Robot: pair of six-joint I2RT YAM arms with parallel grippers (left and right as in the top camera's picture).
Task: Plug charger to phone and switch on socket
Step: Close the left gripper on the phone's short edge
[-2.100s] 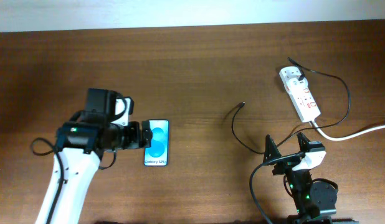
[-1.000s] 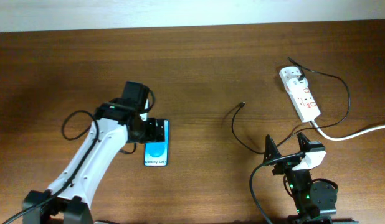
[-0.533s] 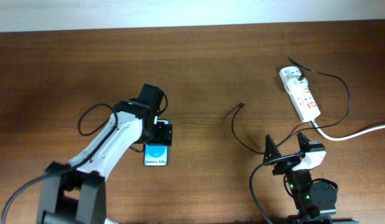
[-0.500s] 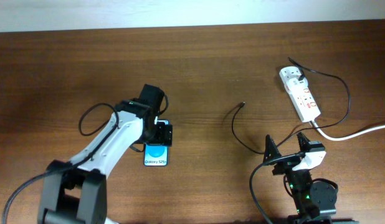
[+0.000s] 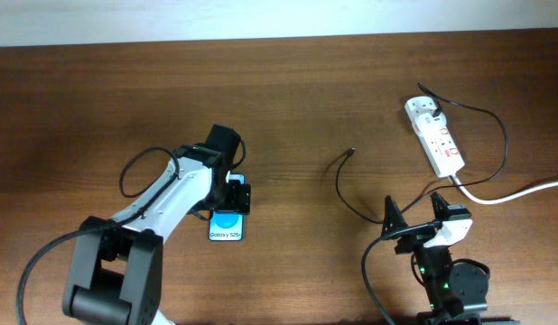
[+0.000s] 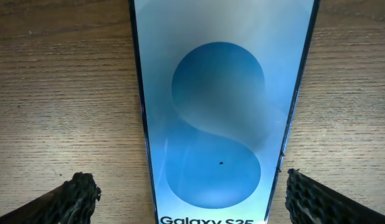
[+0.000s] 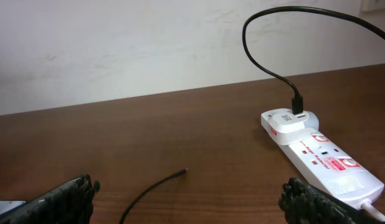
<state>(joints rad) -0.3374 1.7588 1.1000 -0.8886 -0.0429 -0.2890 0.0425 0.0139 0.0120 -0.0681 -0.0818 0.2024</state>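
Observation:
The phone (image 5: 227, 226) lies flat on the table with its blue screen up and its "Galaxy" text end nearest the front edge. My left gripper (image 5: 231, 199) hangs open over its far half. In the left wrist view the phone (image 6: 223, 118) fills the middle, with my left gripper (image 6: 194, 198) straddling it, one fingertip (image 6: 77, 196) off each long side. The charger cable's free tip (image 5: 352, 152) lies mid-table, and it also shows in the right wrist view (image 7: 183, 170). Its plug head (image 7: 296, 102) sits in the socket (image 5: 434, 135). My right gripper (image 5: 413, 219) is open and empty.
The socket's thick white cord (image 5: 523, 190) runs off to the right edge. The black cable (image 5: 339, 188) loops from the free tip toward my right arm's base and arcs back to the strip. A pale wall (image 7: 149, 43) stands behind the table.
My left arm has swung right from beside the phone's left edge to over its far end, and now straddles it. The right arm, cable and socket have not moved.

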